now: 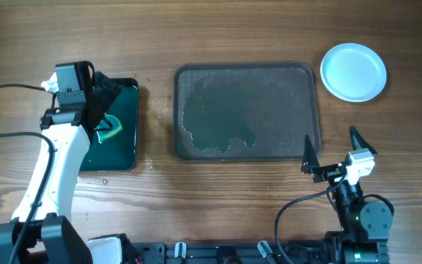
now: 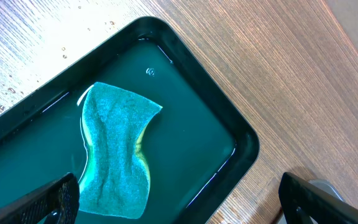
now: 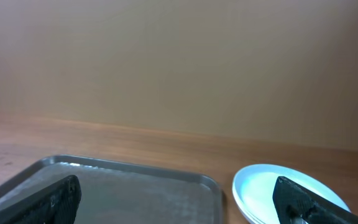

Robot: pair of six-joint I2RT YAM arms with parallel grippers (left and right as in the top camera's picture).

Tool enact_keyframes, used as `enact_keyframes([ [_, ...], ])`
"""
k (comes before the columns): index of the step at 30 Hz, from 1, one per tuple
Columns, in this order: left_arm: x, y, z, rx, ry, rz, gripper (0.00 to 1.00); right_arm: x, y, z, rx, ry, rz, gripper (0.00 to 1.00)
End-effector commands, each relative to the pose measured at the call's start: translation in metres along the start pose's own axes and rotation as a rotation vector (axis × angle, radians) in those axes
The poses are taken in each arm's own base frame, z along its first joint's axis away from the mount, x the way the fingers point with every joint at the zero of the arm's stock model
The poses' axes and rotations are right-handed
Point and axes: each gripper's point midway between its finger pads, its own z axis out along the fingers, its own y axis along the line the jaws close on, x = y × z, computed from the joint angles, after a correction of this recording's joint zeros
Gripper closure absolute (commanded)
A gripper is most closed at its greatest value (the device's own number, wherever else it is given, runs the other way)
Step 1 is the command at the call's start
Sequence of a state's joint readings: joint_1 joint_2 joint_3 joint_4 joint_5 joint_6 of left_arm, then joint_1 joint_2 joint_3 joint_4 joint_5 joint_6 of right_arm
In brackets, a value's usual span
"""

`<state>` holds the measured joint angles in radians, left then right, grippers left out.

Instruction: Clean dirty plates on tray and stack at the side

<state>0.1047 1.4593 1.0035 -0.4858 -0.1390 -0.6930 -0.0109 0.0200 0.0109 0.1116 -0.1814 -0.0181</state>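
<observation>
The plates (image 1: 353,71) sit as one stack at the table's far right, beside the tray, pale blue on top; they also show in the right wrist view (image 3: 278,193). The large grey-brown tray (image 1: 246,110) lies in the middle with wet patches and no plates on it; its far corner shows in the right wrist view (image 3: 135,186). My left gripper (image 1: 101,110) is open and empty above the small black tray (image 1: 116,125); in the left wrist view its fingers (image 2: 179,202) straddle the teal sponge (image 2: 114,149). My right gripper (image 1: 332,150) is open and empty near the large tray's near right corner.
The small black tray (image 2: 229,130) with teal-green liquid holds the sponge (image 1: 110,130) at the left. Water drops lie on the wood beside it. Cables run along the table's near edge.
</observation>
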Motion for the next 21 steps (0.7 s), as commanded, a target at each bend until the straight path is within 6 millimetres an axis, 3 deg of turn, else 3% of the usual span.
enact_keyframes([
  [1,-0.006,-0.003,-0.003,0.012,-0.011,-0.001,0.00,0.009,-0.016,-0.002,0.094,0.029,-0.005,0.00],
  [3,-0.006,-0.003,-0.003,0.012,-0.011,-0.001,0.00,0.026,-0.023,-0.004,0.136,0.102,0.002,0.00],
  [21,-0.006,-0.003,-0.003,0.012,-0.011,-0.001,0.00,0.027,-0.027,-0.004,0.153,0.103,0.003,0.00],
])
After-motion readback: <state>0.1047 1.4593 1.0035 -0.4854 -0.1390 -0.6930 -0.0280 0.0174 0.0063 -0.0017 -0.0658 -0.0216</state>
